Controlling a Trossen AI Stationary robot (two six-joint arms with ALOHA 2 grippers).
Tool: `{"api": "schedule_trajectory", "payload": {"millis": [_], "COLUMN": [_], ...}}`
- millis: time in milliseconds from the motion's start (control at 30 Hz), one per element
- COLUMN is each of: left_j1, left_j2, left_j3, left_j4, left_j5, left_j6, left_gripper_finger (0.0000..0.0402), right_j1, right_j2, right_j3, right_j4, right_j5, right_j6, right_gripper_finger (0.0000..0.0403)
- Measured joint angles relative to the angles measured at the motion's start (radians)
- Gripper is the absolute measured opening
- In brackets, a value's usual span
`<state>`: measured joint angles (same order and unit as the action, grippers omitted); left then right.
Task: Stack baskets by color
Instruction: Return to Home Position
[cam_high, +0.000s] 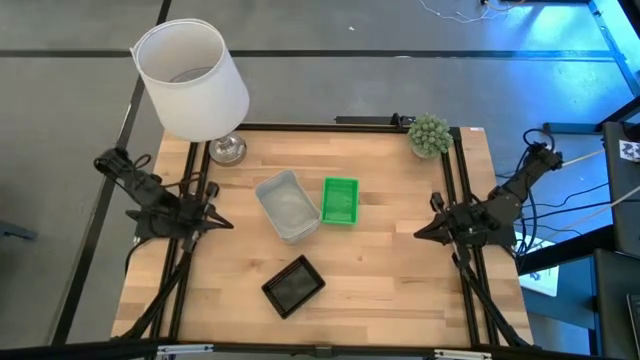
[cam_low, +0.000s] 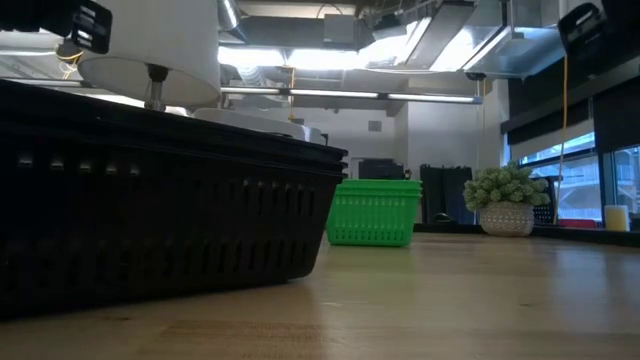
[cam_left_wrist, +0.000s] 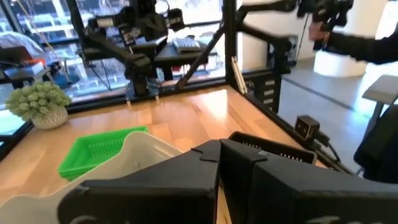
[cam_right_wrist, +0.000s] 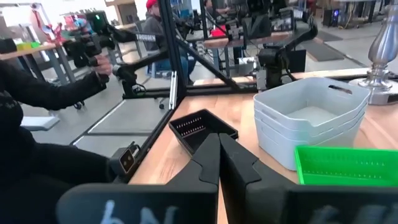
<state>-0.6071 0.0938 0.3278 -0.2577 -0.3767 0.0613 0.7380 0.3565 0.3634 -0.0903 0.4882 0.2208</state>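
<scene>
Three stacks of baskets rest bottoms down on the wooden table. The grey-white stack (cam_high: 288, 205) (cam_right_wrist: 311, 118) is at the middle, and the green stack (cam_high: 340, 200) (cam_low: 375, 212) stands just to its right. The black stack (cam_high: 294, 285) (cam_low: 150, 220) lies nearer the front edge. My left gripper (cam_high: 228, 224) (cam_left_wrist: 219, 155) is shut and held above the table's left edge, pointing level toward the baskets. My right gripper (cam_high: 418, 234) (cam_right_wrist: 219, 143) is shut at the right edge, also level and pointing inward. Neither holds anything.
A lamp with a white shade (cam_high: 192, 78) stands at the far left corner. A small green plant in a pot (cam_high: 429, 134) sits at the far right. Black frame rails (cam_high: 462, 200) run along both side edges. A person (cam_right_wrist: 37, 124) sits beyond the table.
</scene>
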Motion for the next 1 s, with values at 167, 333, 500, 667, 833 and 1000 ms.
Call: {"api": "schedule_trajectory", "payload": {"millis": [167,333,500,667,833,1000], "left_j1": [0.000,0.000,0.000,0.000,0.000,0.000], "left_j2": [-0.090,-0.091,-0.091,-0.091,-0.091,-0.091], "left_j3": [-0.026,-0.029,-0.029,-0.030,-0.030,-0.053], "left_j4": [-0.003,-0.005,-0.015,-0.034,-0.038,-0.037], "left_j5": [0.002,0.011,0.013,0.012,0.027,0.028], "left_j6": [0.004,0.026,0.029,0.027,0.021,0.020], "left_gripper_finger": [0.0000,0.0000,0.0000,0.0000,0.0000,0.0000], "right_j1": [0.000,0.000,0.000,0.000,0.000,-0.001], "right_j2": [-0.086,-0.185,-0.286,-0.355,-0.356,-0.355], "right_j3": [-0.046,-0.084,-0.139,-0.194,-0.212,-0.228], "right_j4": [0.016,0.023,0.021,0.023,0.024,0.035], "right_j5": [0.000,0.000,-0.001,0.003,0.013,0.014], "right_j6": [-0.044,-0.074,-0.095,-0.099,-0.096,-0.101], "right_gripper_finger": [0.0000,0.0000,0.0000,0.0000,0.0000,0.0000]}}
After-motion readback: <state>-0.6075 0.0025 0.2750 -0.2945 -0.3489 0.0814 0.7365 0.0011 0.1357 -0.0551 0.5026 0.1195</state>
